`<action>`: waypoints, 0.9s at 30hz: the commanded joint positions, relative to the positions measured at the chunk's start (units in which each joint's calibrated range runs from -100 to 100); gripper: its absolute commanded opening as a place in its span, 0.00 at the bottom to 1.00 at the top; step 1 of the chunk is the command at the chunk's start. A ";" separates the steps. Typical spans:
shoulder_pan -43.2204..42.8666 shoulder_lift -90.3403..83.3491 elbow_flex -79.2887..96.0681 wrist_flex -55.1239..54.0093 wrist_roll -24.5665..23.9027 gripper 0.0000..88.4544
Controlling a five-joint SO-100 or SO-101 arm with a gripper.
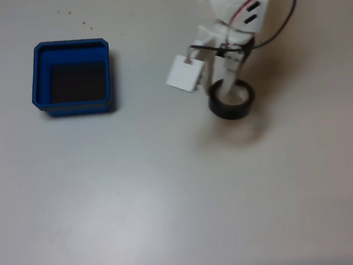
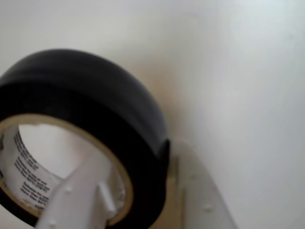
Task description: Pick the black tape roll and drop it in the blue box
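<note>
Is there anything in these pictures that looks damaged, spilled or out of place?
Nothing looks damaged. Only a few dark specks lie scattered on the table beyond the blue box. The hand grips the black tape roll's wall, one finger inside the core.

The black tape roll [image 2: 95, 109] looks smooth with a slight sheen, its core [image 2: 28, 167] matt printed paper. The blue box [image 1: 73, 75] is glossy plastic. The gripper's fingers [image 2: 200, 191] are matt white plastic. The table [image 1: 160, 198] is smooth, pale and faintly shiny.
</note>
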 commanded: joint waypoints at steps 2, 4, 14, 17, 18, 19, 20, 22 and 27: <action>6.77 -2.30 -4.32 -0.34 0.30 0.01; 10.28 -0.71 -4.32 -0.50 0.30 0.01; 26.01 3.39 -4.50 -4.13 0.30 0.01; 31.29 3.47 -4.50 -5.29 0.30 0.01; 32.95 3.47 -4.50 -5.78 0.30 0.01; 34.61 3.47 -4.50 -6.20 0.30 0.01; 36.47 3.47 -4.50 -6.69 0.30 0.01; 39.59 3.81 -4.50 -7.85 0.30 0.01; 45.16 8.49 -4.50 -13.29 0.30 0.01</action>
